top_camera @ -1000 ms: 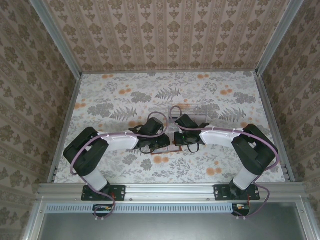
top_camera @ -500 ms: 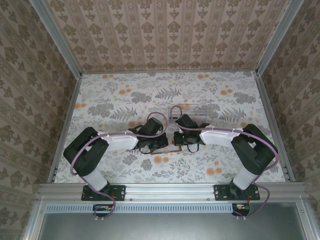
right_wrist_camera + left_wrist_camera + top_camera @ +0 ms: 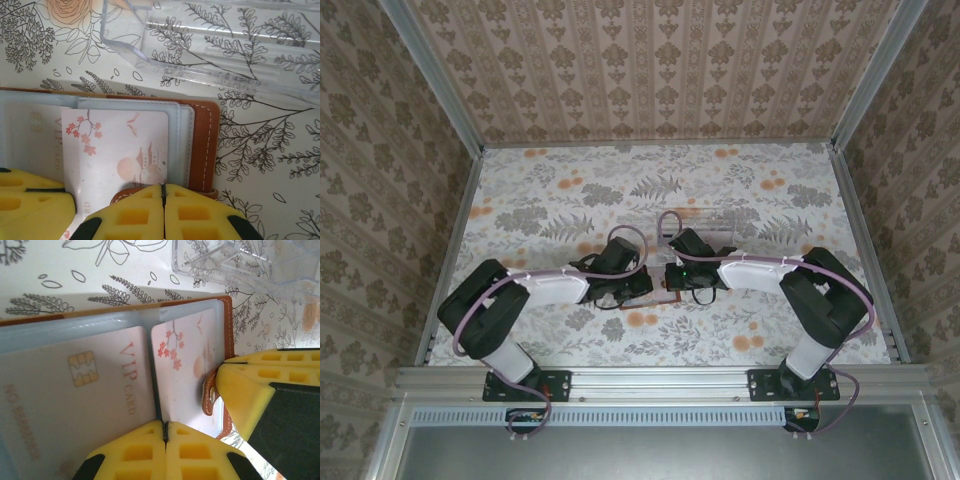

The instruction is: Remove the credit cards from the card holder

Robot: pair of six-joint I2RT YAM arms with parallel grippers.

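While the open card holder lies just beside the clear tray, my left gripper is pinched shut at the cards and my right gripper is closed at its brown edge.

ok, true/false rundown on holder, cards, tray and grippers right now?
The card holder lies open. True.
The blossom card lies loose on the table. False: it sits in a holder pocket.
The VIP card carries a chip. True.
The clear tray rests on the holder. False: it lies beside it, apart.
Both grippers are open. False: the left gripper and right gripper are shut.
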